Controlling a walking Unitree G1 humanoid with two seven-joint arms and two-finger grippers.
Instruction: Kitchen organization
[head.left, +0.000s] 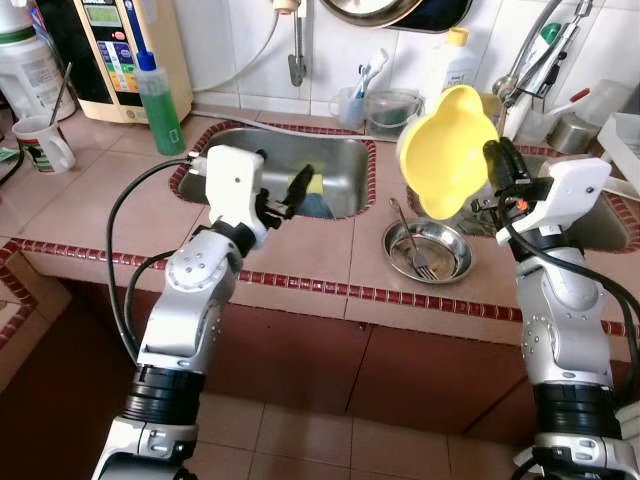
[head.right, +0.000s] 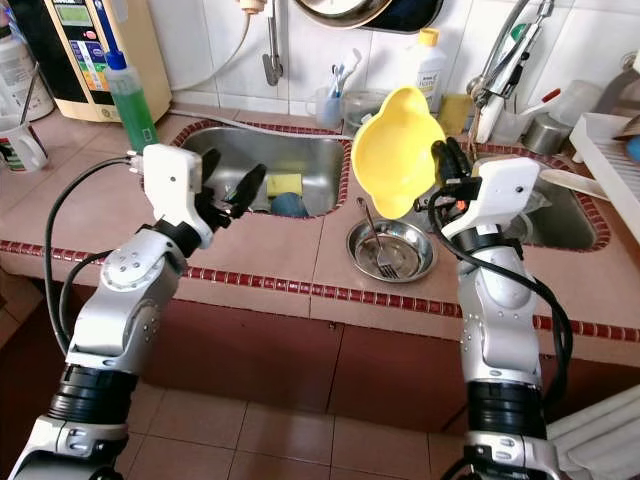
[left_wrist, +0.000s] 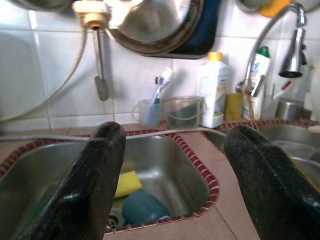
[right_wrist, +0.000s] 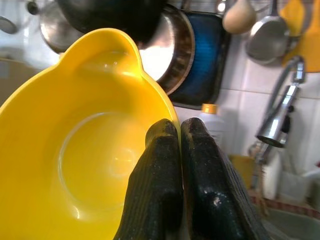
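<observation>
One yellow bowl (head.left: 445, 150) sits pinched by its rim in the right gripper (head.left: 497, 165), above one metal dish (head.left: 428, 250). The left gripper (head.left: 288, 195) hangs wide apart over the sink (head.left: 340, 160).

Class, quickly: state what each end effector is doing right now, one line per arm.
Left end effector: open, holding nothing, above the left sink.
Right end effector: closed on the rim of the yellow bowl, held up off the counter.

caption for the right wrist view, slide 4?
Right gripper pinches the rim of a tilted yellow bowl, with hanging pans and a faucet behind.
</observation>
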